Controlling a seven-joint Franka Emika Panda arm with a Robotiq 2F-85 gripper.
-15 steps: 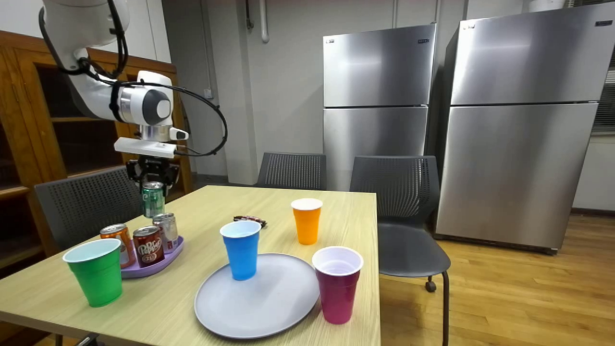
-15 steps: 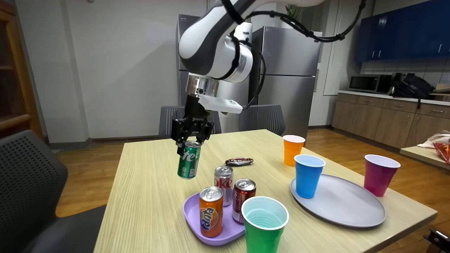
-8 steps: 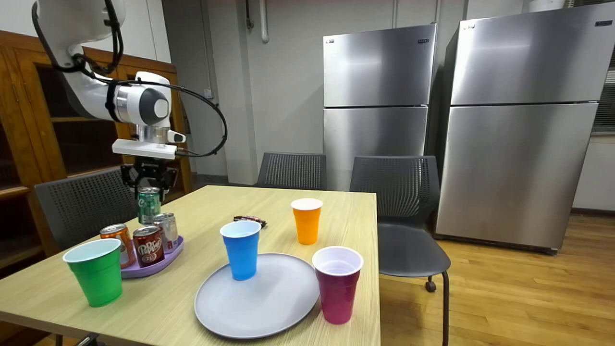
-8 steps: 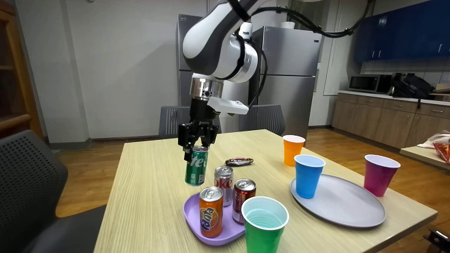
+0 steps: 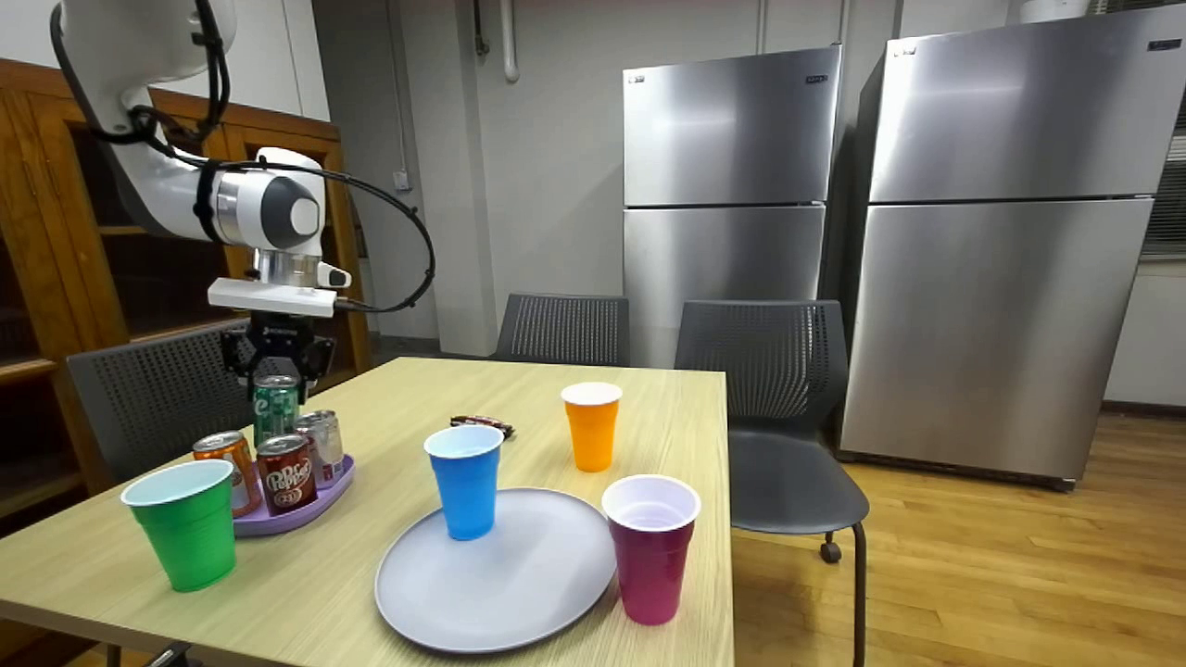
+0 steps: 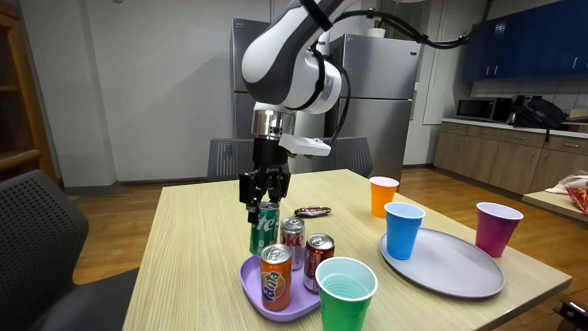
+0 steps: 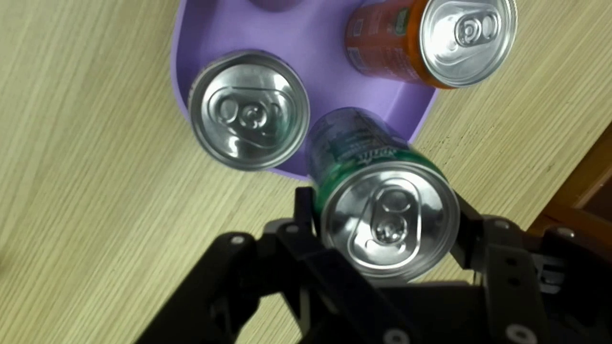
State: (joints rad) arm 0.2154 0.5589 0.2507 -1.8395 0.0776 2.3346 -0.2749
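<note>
A green Sprite can (image 6: 264, 236) is held roughly upright by the gripper (image 7: 386, 220), which is closed around its upper part. In the wrist view, the can's base appears over a corner of a purple tray (image 7: 325, 52); whether the two touch cannot be told. Just beside it stands a silver Coke can (image 6: 292, 239), sharing the tray with a Fanta can (image 6: 275, 280) and a Dr Pepper can (image 5: 286, 477). A green cup (image 5: 190, 537) stands near the tray on the desk (image 5: 398, 408). Farther off, a blue cup (image 5: 466, 486) rests on a gray plate (image 5: 519, 593), with a maroon cup (image 5: 651, 565) just beside the plate.
</note>
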